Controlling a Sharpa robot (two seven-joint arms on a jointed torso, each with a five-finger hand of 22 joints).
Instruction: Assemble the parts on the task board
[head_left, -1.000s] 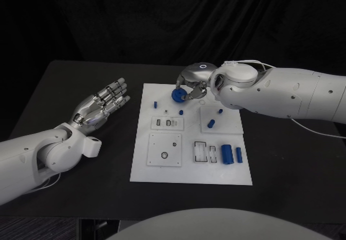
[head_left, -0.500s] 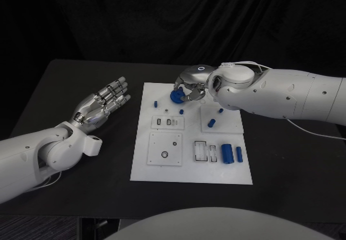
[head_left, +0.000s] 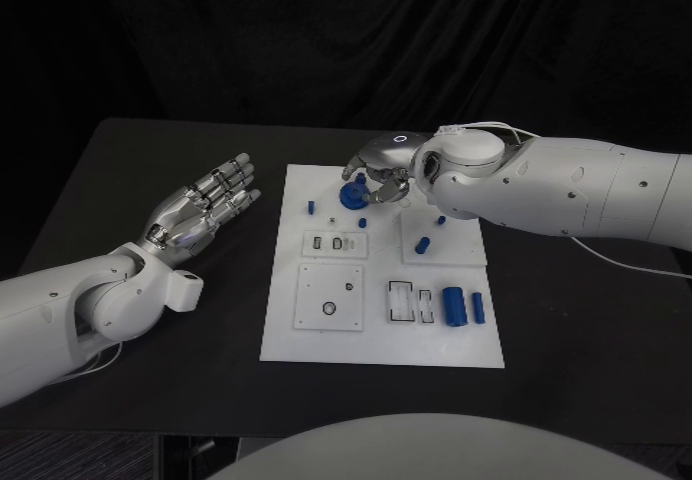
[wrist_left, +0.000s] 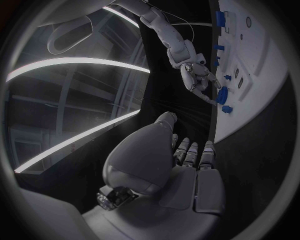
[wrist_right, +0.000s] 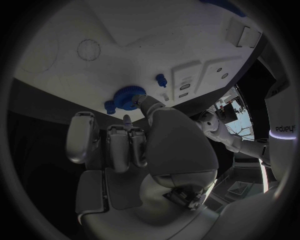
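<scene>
- Black table (head_left: 159, 160) under a dark backdrop, with the white task board (head_left: 382, 345) lying in its middle.
- Right hand (head_left: 378, 172) hangs over the far edge of the board, fingers curled round a blue gear (head_left: 353, 194); in the right wrist view the fingertips (wrist_right: 142, 100) touch the toothed disc, which sits at the board's far edge.
- Just beside the gear, on the board's far left part, a small blue peg (head_left: 310, 208) stands upright, and another short blue peg (head_left: 362, 224) stands slightly nearer, to its right.
- A blue pin (head_left: 423, 245) stands on the raised white block on the right side of the board.
- Nearer, on the right, a blue cylinder (head_left: 453, 307) and a thinner blue bar (head_left: 477, 309) lie side by side next to two rectangular slots.
- A square plate with a small oval hole (head_left: 329, 310) lies on the near left part of the board.
- Left hand (head_left: 202, 208) is well left of the board over the bare table, back of the hand showing, fingers spread, holding nothing.
</scene>
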